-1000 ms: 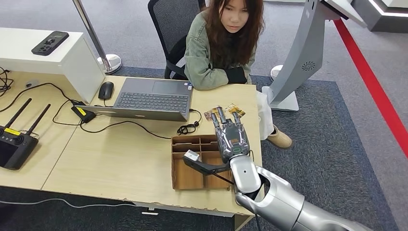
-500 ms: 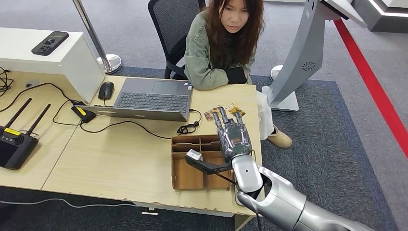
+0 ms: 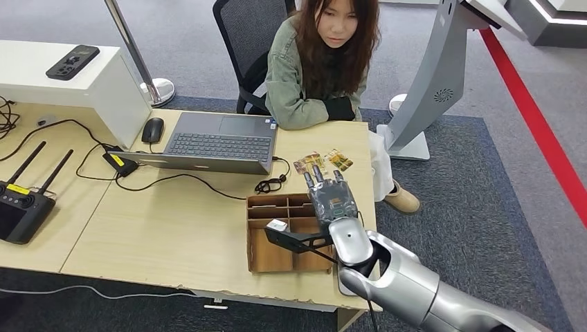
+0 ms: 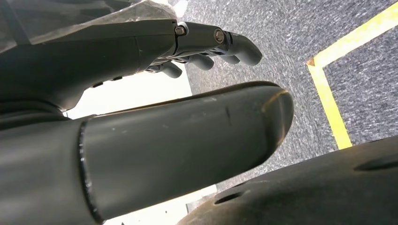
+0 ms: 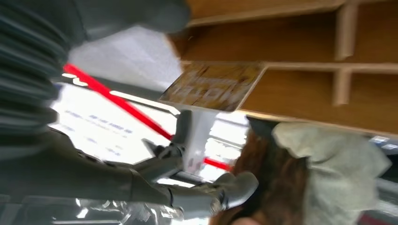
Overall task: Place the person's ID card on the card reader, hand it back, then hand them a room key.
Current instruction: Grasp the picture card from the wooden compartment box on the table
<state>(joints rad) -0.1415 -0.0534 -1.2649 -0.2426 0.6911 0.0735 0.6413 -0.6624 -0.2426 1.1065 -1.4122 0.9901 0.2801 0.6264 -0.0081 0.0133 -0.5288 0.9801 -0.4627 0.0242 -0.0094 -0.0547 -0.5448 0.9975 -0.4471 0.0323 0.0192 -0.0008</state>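
Head view. The right hand [image 3: 331, 199] hovers over the far right compartments of the cardboard divider tray [image 3: 264, 254], fingers extended and apart, thumb swung out toward 9 o'clock; it holds nothing. Two small patterned cards [image 3: 322, 161] lie flat on the wooden table [image 3: 173, 221] just beyond the fingertips, at 12 o'clock from the hand, and between it and the seated person [image 3: 318, 62]. Whether either one is the ID card cannot be told, and no card reader can be identified with confidence. In the right wrist view one card [image 5: 211, 86] appears beside the tray's partitions, apart from the fingers [image 5: 187, 187].

The left hand [image 4: 197, 42] hangs beside the body over grey carpet, fingers loosely curled on nothing visible; it is open, not closed.

Judged step: the opening one, reaching to pick up a card. The next move calls for moving the hand toward 9 o'clock, over the tray, lowering it, and pinching the thin card that stands in the tray's compartment, which will likely require catching an edge.
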